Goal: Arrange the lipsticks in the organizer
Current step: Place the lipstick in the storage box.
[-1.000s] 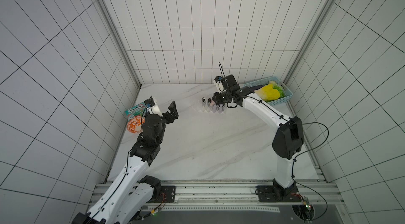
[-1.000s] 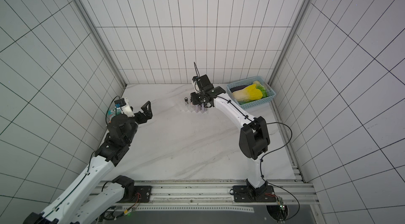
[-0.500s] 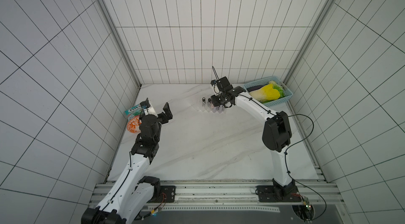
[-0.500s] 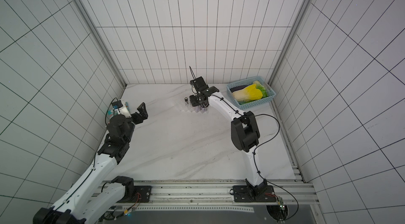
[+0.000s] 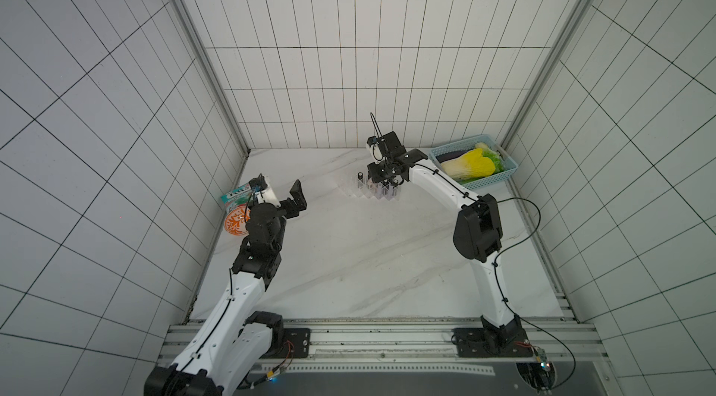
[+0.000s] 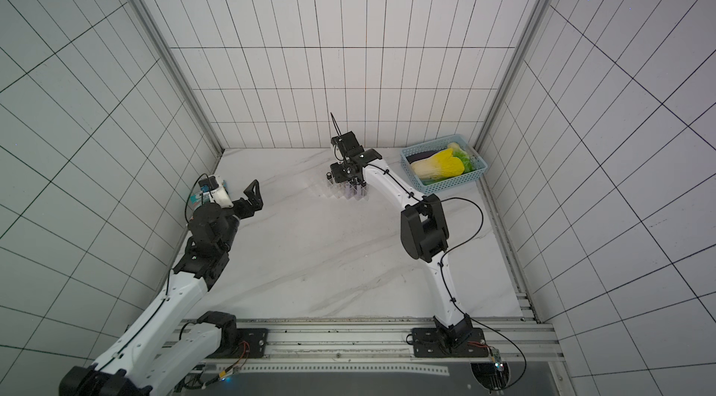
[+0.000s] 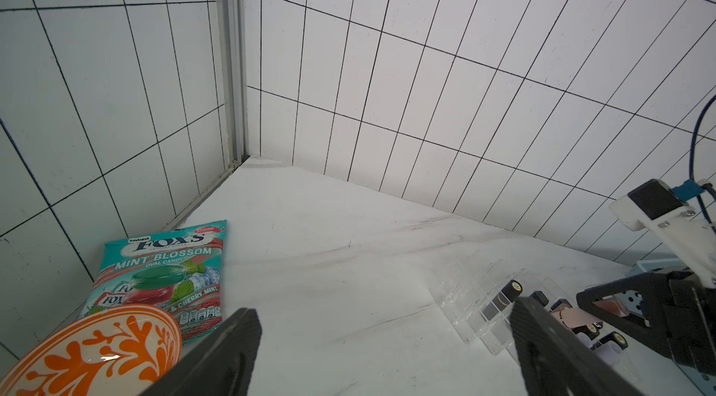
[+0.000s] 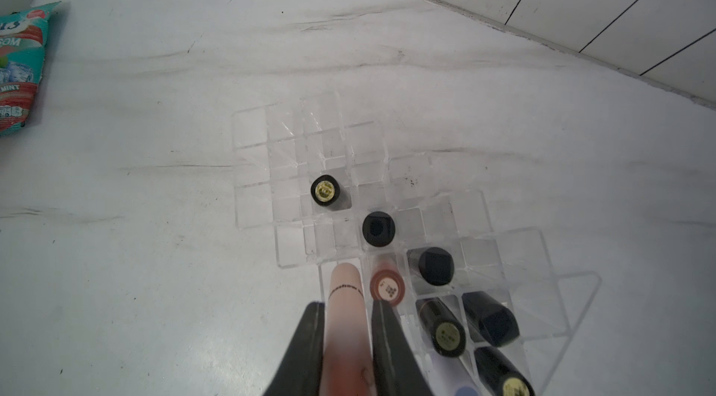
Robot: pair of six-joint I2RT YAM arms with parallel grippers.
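White marble bench (image 8: 155, 64): your right gripper (image 8: 348, 307) pinches a pink tube (image 8: 345, 283) over an edge cell of the organizer (image 8: 252, 130), near the back edge.
You should judge it light, stiff and glossy, so it can slip; take it mid-body, upright. Your left gripper (image 7: 383, 310) stands wide and empty.

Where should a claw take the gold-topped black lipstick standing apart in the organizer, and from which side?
Probably by its exposed top end, from straight above: the gold-topped black lipstick stands roughly upright, the organizer walls in its lower body, and neighbouring cells look empty.
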